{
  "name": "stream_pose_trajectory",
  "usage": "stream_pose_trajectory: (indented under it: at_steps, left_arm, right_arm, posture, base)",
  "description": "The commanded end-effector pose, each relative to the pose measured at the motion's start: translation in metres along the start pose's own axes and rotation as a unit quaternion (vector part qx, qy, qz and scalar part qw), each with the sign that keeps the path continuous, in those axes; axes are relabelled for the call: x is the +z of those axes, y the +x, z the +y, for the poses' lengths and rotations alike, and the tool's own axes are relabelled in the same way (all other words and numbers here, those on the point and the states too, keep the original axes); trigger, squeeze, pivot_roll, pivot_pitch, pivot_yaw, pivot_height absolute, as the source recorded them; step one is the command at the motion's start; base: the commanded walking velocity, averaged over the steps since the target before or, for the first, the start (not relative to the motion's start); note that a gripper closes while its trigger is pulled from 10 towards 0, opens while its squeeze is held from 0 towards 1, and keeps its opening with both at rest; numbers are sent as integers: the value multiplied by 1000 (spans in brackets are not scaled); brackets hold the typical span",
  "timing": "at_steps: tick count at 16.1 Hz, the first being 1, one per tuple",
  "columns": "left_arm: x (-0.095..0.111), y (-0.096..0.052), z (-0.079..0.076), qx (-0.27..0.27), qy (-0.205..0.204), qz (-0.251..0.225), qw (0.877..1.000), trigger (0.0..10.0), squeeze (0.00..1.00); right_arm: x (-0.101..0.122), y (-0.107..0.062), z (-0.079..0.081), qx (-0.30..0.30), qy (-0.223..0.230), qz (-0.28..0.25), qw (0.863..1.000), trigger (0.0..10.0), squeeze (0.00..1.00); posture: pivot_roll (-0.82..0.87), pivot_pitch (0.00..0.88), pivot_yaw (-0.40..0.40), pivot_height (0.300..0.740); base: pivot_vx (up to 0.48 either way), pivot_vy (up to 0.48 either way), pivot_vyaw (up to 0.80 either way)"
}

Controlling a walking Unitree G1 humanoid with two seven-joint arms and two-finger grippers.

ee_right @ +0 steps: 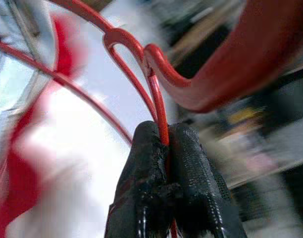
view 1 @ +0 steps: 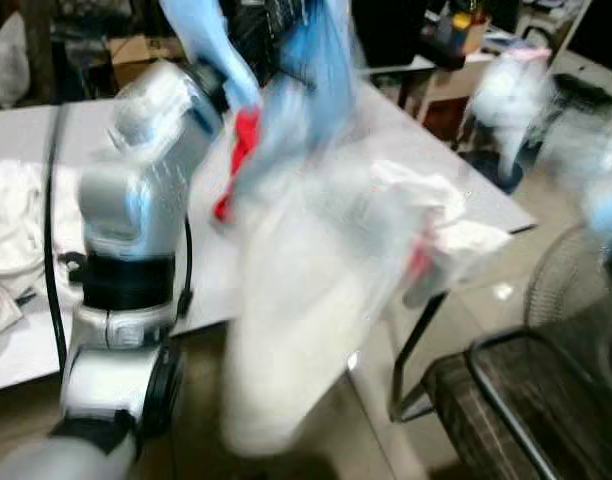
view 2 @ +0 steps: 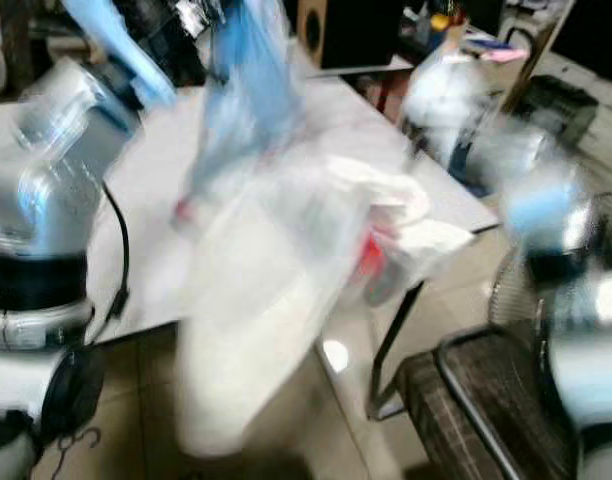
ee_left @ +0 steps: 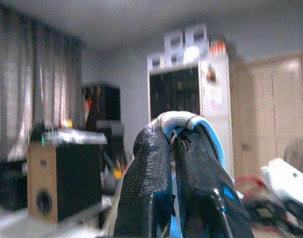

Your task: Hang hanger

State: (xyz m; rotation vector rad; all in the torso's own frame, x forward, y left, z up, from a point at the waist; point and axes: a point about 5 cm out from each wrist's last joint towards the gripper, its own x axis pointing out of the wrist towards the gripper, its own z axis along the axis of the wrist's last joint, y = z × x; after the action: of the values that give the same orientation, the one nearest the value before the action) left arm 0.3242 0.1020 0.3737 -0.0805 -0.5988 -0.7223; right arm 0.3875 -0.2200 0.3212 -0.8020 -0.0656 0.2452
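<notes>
Both eye views are blurred by motion. A white garment [view 1: 306,300] hangs in front of the table, with light blue cloth [view 1: 316,70] and bits of a red hanger [view 1: 244,140] above it. In the right wrist view my right gripper [ee_right: 161,134] is shut on the thin wire of the red hanger [ee_right: 156,94]. In the left wrist view my left gripper [ee_left: 174,136] is shut on a fold of blue and white cloth. My silver left arm [view 1: 136,190] rises at the left towards a light blue bar [view 1: 211,50]. My right arm [view 2: 576,300] is a blur at the right.
A white table [view 1: 16,130] stands ahead with white cloths at its left [view 1: 11,220] and right [view 1: 456,230] ends. A black wire chair or basket [view 1: 526,400] stands low on the right. Furniture and clutter line the back of the room.
</notes>
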Motion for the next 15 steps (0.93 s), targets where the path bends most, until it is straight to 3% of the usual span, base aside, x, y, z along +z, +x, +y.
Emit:
stream_pose_trajectory:
  at_steps: [1, 3, 4, 5, 6, 7, 8, 10, 11, 12, 13, 14, 15]
  left_arm:
    - [23, 0, 4, 9, 9, -58, 998, 10000, 0]
    - [36, 4, 7, 24, 12, -86, 996, 10000, 0]
    - [37, 4, 8, 30, 12, -92, 995, 10000, 0]
    - [34, 3, 9, 35, 11, -90, 995, 10000, 0]
    - [21, 0, 9, 38, 9, -68, 997, 10000, 0]
    - [-9, -10, 2, 35, 10, -15, 999, 10000, 0]
    - [-20, -13, 0, 38, 0, 0, 999, 10000, 0]
    - [-89, -46, -21, 39, -20, 120, 992, 10000, 0]
    - [-108, -59, -28, 36, -14, 162, 986, 10000, 0]
    - [-140, -83, -40, 21, 9, 247, 969, 10000, 0]
    - [-152, -95, -43, 16, 25, 293, 956, 10000, 0]
    - [-165, -112, -48, -2, 19, 346, 938, 10000, 0]
    - [-166, -114, -50, -10, 17, 349, 937, 10000, 0]
  right_arm:
    - [11, -3, -24, -81, -16, -27, 996, 10000, 0]
    - [33, -8, -51, -158, -25, -89, 983, 10000, 0]
    - [38, -9, -56, -176, -18, -111, 978, 10000, 0]
    - [39, -9, -57, -185, -21, -127, 974, 10000, 0]
    - [35, -7, -48, -169, -24, -137, 976, 10000, 0]
    - [19, -4, -21, -114, -36, -131, 984, 10000, 0]
    - [12, -3, -12, -97, -44, -129, 986, 10000, 0]
    - [-24, -15, 39, -5, -36, -113, 993, 10000, 0]
    - [-33, -22, 53, 20, -30, -105, 994, 10000, 0]
    - [-47, -41, 77, 76, -21, -88, 993, 10000, 0]
    - [-52, -52, 88, 112, -17, -78, 990, 10000, 0]
    - [-61, -79, 107, 195, -4, -63, 979, 10000, 0]
    - [-63, -87, 109, 214, 0, -59, 975, 10000, 0]
  posture:
    - [-87, 0, -78, 740]
    - [-86, 0, -80, 740]
    - [-86, 0, -78, 740]
    - [-86, 0, -78, 740]
    - [-89, 0, -71, 740]
    - [-100, 0, -55, 740]
    - [-100, 0, -55, 740]
    - [-115, 0, -46, 740]
    - [-118, 0, -45, 740]
    - [-120, 0, -45, 740]
    - [-122, 0, -46, 740]
    - [-120, 0, -50, 740]
    - [-120, 0, -50, 740]
  base:
    - [420, 0, 0]
    - [420, 0, 0]
    - [424, 0, 0]
    - [420, 0, 0]
    - [416, 0, 0]
    - [398, 0, 0]
    - [394, 0, 0]
    - [178, 0, 0]
    - [0, 0, 0]
    - [0, 0, 0]
    - [0, 0, 0]
    - [0, 0, 0]
    - [0, 0, 0]
